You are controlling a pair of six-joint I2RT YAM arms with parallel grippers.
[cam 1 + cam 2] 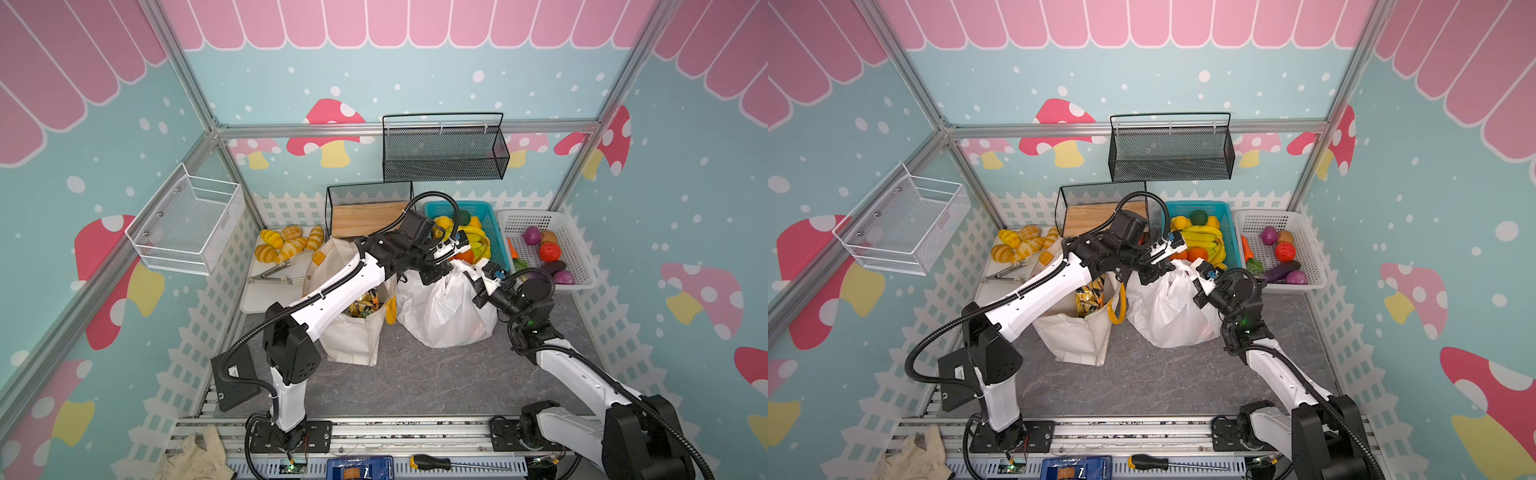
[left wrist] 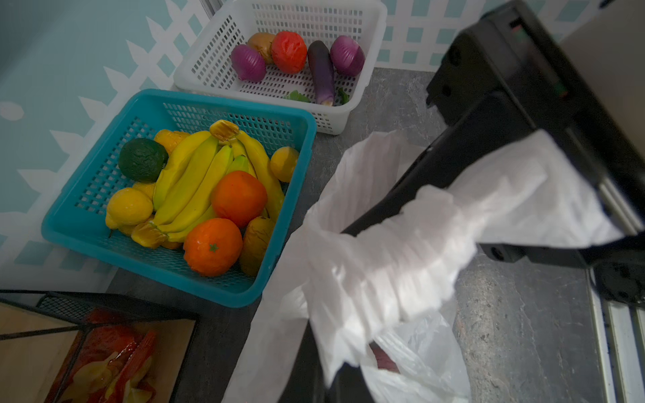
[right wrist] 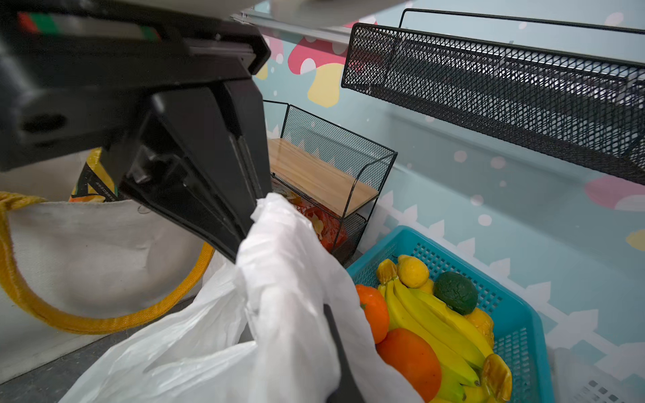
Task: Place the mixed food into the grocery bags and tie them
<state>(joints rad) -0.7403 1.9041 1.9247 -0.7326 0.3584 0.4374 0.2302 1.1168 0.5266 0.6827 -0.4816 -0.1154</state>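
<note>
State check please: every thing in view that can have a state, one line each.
white plastic bag: handles pulled up, gripped by both claws, no knot visible
left claw: shut on the bag's handle
right claw: shut on the bag's handle
canvas tote: upright, open, snack packets inside
blue basket: full of fruit
black wall basket: looks empty

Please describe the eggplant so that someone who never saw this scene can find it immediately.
At the back of the table two plastic baskets stand side by side; take the white basket, right of the teal basket. Inside, the eggplant is the only long, dark purple piece, while its purple neighbours are round.
</note>
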